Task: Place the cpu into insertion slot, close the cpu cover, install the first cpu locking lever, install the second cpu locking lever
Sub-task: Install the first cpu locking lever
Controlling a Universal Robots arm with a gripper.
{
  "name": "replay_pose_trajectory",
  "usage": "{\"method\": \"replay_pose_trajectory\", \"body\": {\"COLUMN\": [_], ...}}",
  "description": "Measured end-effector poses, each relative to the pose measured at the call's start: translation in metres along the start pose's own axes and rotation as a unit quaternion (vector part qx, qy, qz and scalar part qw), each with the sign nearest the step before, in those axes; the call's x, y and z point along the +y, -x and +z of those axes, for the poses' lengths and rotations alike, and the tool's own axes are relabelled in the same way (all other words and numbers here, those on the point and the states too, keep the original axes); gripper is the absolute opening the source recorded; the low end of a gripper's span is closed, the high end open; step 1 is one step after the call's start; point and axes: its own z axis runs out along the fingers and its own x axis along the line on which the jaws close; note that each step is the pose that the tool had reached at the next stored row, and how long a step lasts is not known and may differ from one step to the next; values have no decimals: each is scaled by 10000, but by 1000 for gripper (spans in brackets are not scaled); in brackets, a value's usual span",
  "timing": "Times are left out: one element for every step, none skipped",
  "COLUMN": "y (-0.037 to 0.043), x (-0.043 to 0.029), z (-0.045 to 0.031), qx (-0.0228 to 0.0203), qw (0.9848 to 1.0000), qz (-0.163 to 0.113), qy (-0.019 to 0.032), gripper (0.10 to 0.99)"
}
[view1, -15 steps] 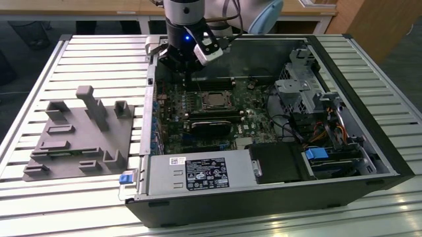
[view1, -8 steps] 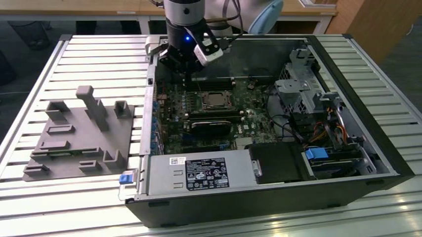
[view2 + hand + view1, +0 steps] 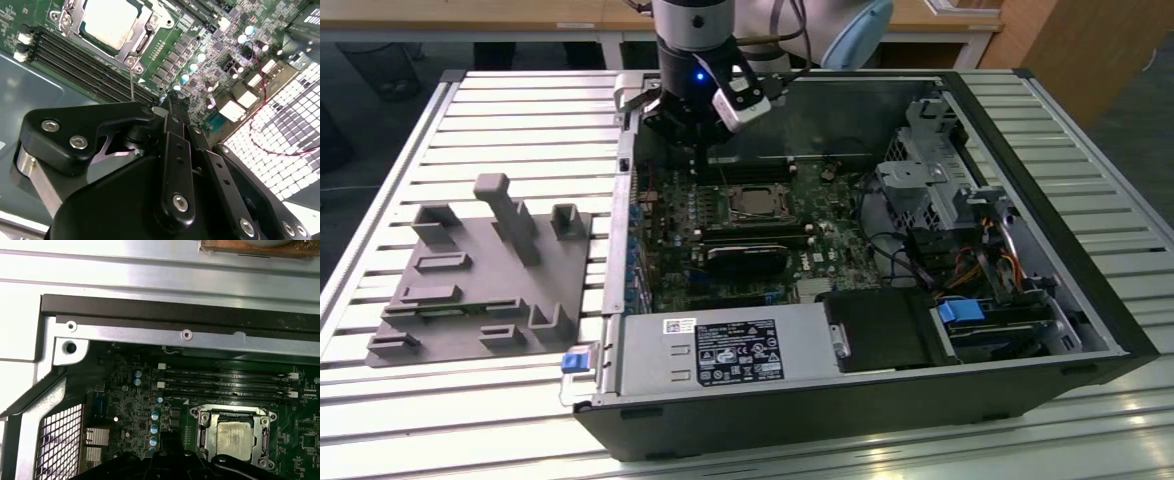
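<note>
Inside the open computer case [image 3: 1101,330], the arm [image 3: 694,35] stands upright, its end effector [image 3: 702,160] pointing straight down at the motherboard [image 3: 210,47]. The end effector is pressed together. Just beyond its tip, past the memory slots [image 3: 75,65], the cpu [image 3: 110,22] sits in the insertion slot [image 3: 206,440] with the cpu cover [image 3: 146,39] lying flat around it.

High and well back, the exterior view looks down on the whole open computer case [image 3: 854,410] on the slatted table [image 3: 400,420], with the arm [image 3: 694,40] at the frame's upper centre. The second wrist view sits tight behind the gripper [image 3: 170,107], skimming obliquely across the motherboard [image 3: 220,60]. The first wrist view stares down from just over the case rim [image 3: 185,315]. Both wrist views share the cpu [image 3: 110,22] [image 3: 235,437] and memory slots [image 3: 75,60] [image 3: 225,382].
</note>
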Motion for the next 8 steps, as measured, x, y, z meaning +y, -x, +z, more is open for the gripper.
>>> {"method": "replay_pose_trajectory", "body": {"y": [4,7,10,18,25,31,37,42], "x": [8,17,31,52,72,88,102,111], "z": [4,9,14,20,27,34,41,49], "qx": [-1,-2,-1,-1,-1,-1,-1,-2], "qw": [10000,10000,10000,10000,10000,10000,10000,10000], "qz": [9,16,22,23,23,23,23,23], "qy": [0,1,0,-1,-1,0,0,1], "gripper": [106,106,106,106,106,106,106,106]}}
